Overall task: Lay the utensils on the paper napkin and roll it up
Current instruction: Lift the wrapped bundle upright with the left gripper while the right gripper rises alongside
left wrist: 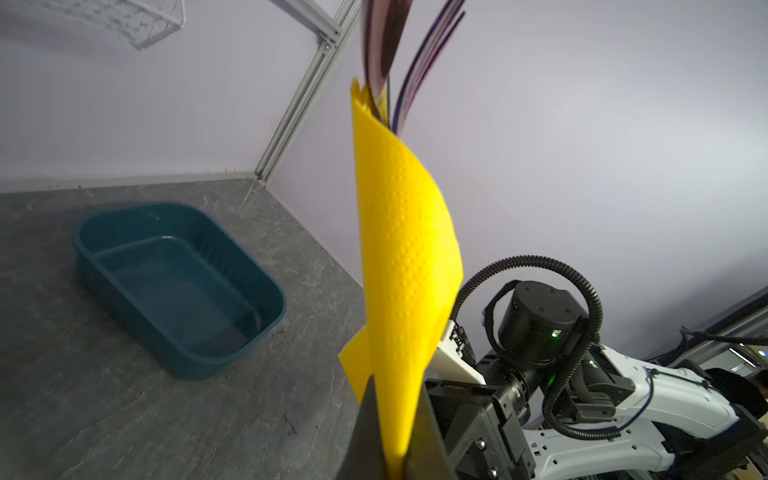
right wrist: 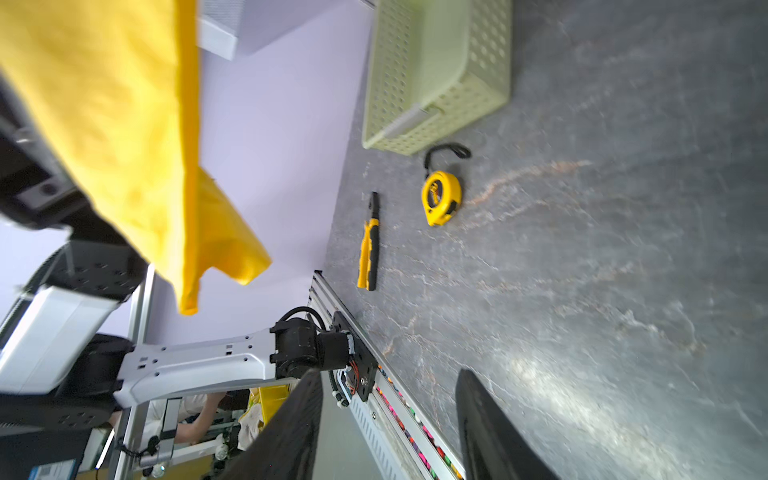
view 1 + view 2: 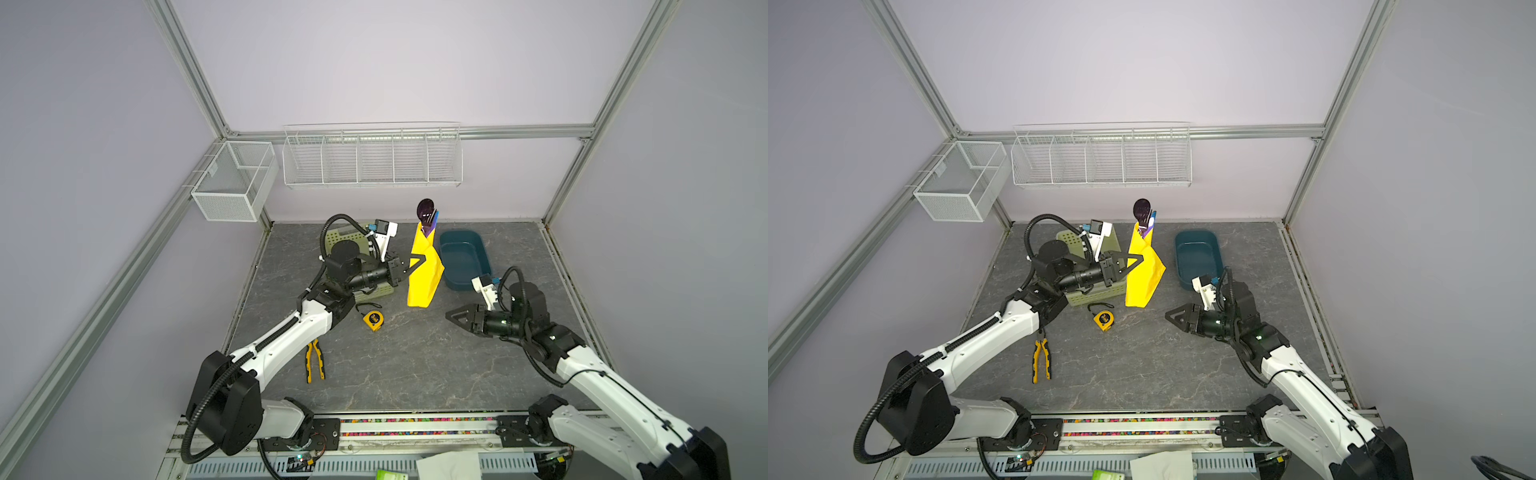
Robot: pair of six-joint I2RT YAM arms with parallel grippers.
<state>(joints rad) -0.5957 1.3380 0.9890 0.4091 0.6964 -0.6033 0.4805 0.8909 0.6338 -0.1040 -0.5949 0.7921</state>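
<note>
**Item: paper napkin [image 3: 424, 272], with the utensils [image 3: 428, 212].** Bright yellow sheet, wrapped loosely into a tall bundle and standing near upright at the centre of both top views. Its long axis ran from upper frame to lower frame. The purplish heads of the utensils [image 3: 1144, 211] stuck out of the upper end, and the handles were hidden inside the wrap. In the right wrist view the lower corners of the napkin [image 2: 124, 124] hung free, so the bundle appeared to be clear of the table.

**Holder: left gripper [image 3: 417, 262].** It reached in from the left of the frame and was clamped on the bundle at about mid-height. In the left wrist view the jaws of the left gripper [image 1: 395, 451] were pinched tight on the yellow paper [image 1: 409, 249].

**Free tool: right gripper [image 3: 452, 316].** It sat in the lower right of centre, well apart from the bundle, with its jaws spread moderately and nothing between them [image 2: 390, 419]. Its fingers pointed towards the left of the frame, at about the level of the bundle's lower end.

**Governing relation.** The bundle lay up and to the left of the right gripper's jaws, crosswise to their reach. The loose lower end was the part nearest them. The left arm was the one in contact.
</note>
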